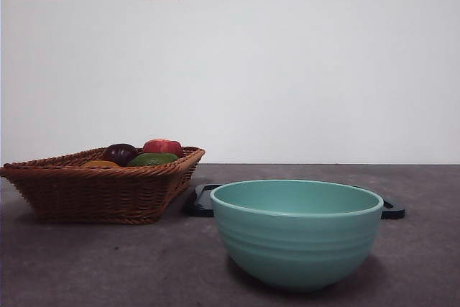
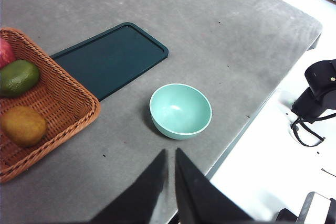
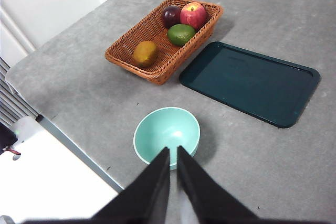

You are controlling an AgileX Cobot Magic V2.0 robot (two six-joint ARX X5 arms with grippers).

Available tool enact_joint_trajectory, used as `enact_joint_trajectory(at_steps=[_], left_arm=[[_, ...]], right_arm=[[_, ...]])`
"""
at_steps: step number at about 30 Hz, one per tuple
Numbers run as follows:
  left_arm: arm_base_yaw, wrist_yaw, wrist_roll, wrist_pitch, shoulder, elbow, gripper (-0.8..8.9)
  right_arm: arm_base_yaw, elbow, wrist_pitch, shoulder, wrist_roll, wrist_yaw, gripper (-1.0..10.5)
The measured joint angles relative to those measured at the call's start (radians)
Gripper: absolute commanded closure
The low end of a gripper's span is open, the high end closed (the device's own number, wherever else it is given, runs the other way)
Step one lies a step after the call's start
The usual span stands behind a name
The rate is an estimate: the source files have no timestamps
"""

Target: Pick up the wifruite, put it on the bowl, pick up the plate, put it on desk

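Nearest the camera in the front view stands the bowl [image 1: 296, 231], empty, on the desk [image 1: 86, 264]. Behind it lies the flat dark green tray [image 3: 251, 82], presumably the plate of the task, and beside that, touching or nearly so, the wicker basket [image 1: 100, 188]. The wifruite [image 3: 145, 53] rests in the basket at the end nearest the table's edge, its long axis running roughly along the basket's length, with a green fruit [image 3: 181, 34], a dark purple fruit [image 3: 170, 15] and a red apple [image 3: 193, 14] farther in. Both arms wait high above the table. The left gripper [image 2: 170, 156] and the right gripper [image 3: 173, 153] each show jaws closed, holding nothing. Judging by the left wrist view, where the basket sits close, the left arm seems nearer the fruit.
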Motion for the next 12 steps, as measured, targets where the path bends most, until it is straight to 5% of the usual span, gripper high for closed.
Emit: enact_joint_trajectory(at_steps=[12], left_arm=[[0.033,0.0,0.0,0.0,-0.007,0.0,7.94]], right_arm=[[0.0,0.0,0.001,0.0,0.0,0.0,9.3]])
